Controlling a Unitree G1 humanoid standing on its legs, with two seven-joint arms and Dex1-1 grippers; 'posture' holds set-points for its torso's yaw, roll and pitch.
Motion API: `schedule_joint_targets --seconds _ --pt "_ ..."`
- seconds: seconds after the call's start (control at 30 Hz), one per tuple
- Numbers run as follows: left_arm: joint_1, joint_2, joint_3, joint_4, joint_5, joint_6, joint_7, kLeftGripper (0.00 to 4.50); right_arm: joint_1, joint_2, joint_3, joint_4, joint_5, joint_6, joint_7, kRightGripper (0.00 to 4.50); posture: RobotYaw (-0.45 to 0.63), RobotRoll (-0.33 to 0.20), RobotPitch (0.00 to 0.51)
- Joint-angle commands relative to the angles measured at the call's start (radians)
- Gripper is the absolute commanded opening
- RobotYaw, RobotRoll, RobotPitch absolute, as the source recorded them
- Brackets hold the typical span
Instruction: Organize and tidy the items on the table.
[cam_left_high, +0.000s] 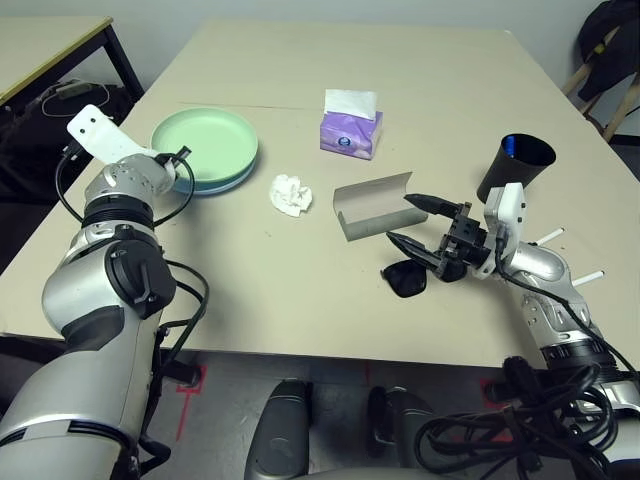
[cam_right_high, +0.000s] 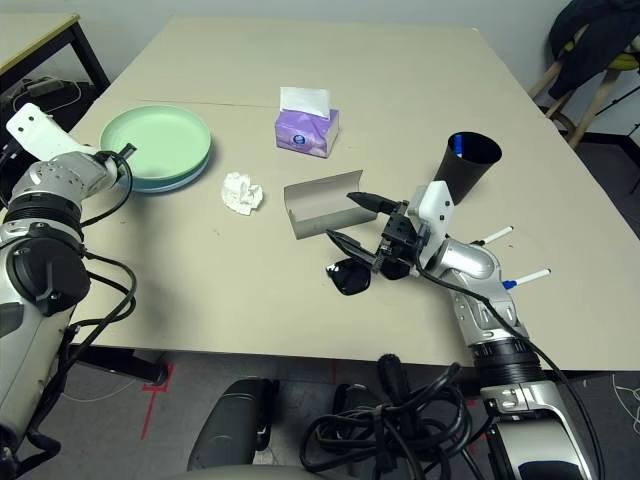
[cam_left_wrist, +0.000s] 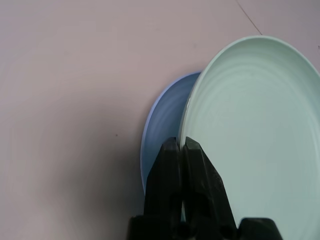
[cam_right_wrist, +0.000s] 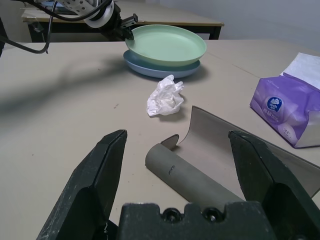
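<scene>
Right gripper (cam_left_high: 418, 222) is hovering low over the large beige matte table (cam_left_high: 420, 90), fingers spread wide and holding nothing. The grey oblong glasses case (cam_left_high: 372, 205) is lying open straight ahead of these fingers; in the right wrist view its rolled grey body is sitting between the two fingers, just beyond their tips, with the curved flap standing up behind it. The case's long axis is running crosswise to the fingers' line of reach, slightly angled. The black sunglasses (cam_left_high: 405, 279) are lying just below and beside the fingers, on the robot's side, near the table's front edge.

Judgement: the next move is turning on sunglasses versus case; the right arm is much the nearer to both.

Left gripper (cam_left_wrist: 181, 152) is pinching the rim of the mint-green round plate (cam_left_high: 203, 146), fingers nearly closed on it. That plate is being held tilted just above the pale blue round plate (cam_left_wrist: 160, 130), offset to one side of it.

Crumpled white tissue (cam_left_high: 292, 194) is lying between the two grippers, apart from both. Purple tissue box (cam_left_high: 351, 133) is standing beyond the case, well clear. Black cup with blue inside (cam_left_high: 514, 168) is standing close beside the right wrist, outboard; white pens (cam_left_high: 548, 237) are lying next to the forearm. Open room is lying ahead across the far half of the table.
</scene>
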Motion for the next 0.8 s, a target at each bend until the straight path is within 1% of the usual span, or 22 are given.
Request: schedule_joint_targets --seconds 0.03,0.1,0.13,0.17,0.23,0.27,0.3,0.33,0.4,0.47,0.53,0.63,0.8 --pt "0.005 -0.006 -0.020 0.014 0.008 -0.014 -0.005 1.05 0.015 0.002 -0.025 -0.017 0.007 0.000 -0.016 4.50 0.17 0.000 0.093" --pt "0.009 -0.007 -0.039 0.000 0.015 -0.016 -0.047 1.77 0.016 0.004 -0.027 -0.019 0.008 -0.001 -0.023 4.50 0.17 0.000 0.089" --pt "0.014 -0.008 -0.067 -0.017 0.032 -0.015 -0.095 2.21 0.016 0.005 -0.029 -0.021 0.008 -0.001 -0.029 4.50 0.17 0.000 0.089" --pt "0.025 -0.005 -0.120 -0.038 0.070 -0.015 -0.151 2.55 0.016 0.006 -0.030 -0.024 0.009 0.000 -0.035 4.50 0.17 0.000 0.086" --pt "0.064 -0.001 -0.238 -0.101 0.142 -0.060 -0.331 3.43 0.017 0.009 -0.030 -0.032 0.010 0.004 -0.044 4.50 0.17 0.000 0.086" --pt "0.092 -0.003 -0.297 -0.149 0.162 -0.080 -0.458 3.80 0.018 0.010 -0.029 -0.036 0.010 0.007 -0.047 4.50 0.17 0.000 0.085" --pt "0.125 -0.010 -0.344 -0.208 0.158 -0.080 -0.600 4.19 0.019 0.010 -0.028 -0.039 0.011 0.009 -0.050 4.50 0.18 0.000 0.084" --pt "0.154 -0.015 -0.375 -0.264 0.143 -0.062 -0.711 4.47 0.019 0.011 -0.028 -0.041 0.011 0.011 -0.052 4.50 0.18 0.000 0.083" --pt "0.224 -0.019 -0.440 -0.401 0.113 -0.002 -0.894 4.47 0.017 0.013 -0.027 -0.043 0.012 0.015 -0.058 4.50 0.18 0.000 0.080" --pt "0.285 -0.017 -0.508 -0.512 0.117 0.031 -1.011 4.47 0.011 0.015 -0.026 -0.046 0.012 0.021 -0.064 4.50 0.18 0.000 0.077" --pt "0.313 -0.016 -0.540 -0.559 0.127 0.043 -1.056 4.47 0.008 0.018 -0.025 -0.048 0.011 0.026 -0.068 4.50 0.18 0.000 0.076" --pt "0.328 -0.023 -0.587 -0.557 0.144 0.059 -1.114 4.47 0.010 0.016 -0.019 -0.056 -0.013 0.050 -0.102 4.50 0.17 0.000 0.071" --pt "0.346 -0.051 -0.613 -0.523 0.174 0.032 -1.109 4.47 0.040 0.015 -0.008 -0.102 -0.022 0.110 -0.139 4.50 0.15 0.000 0.068"
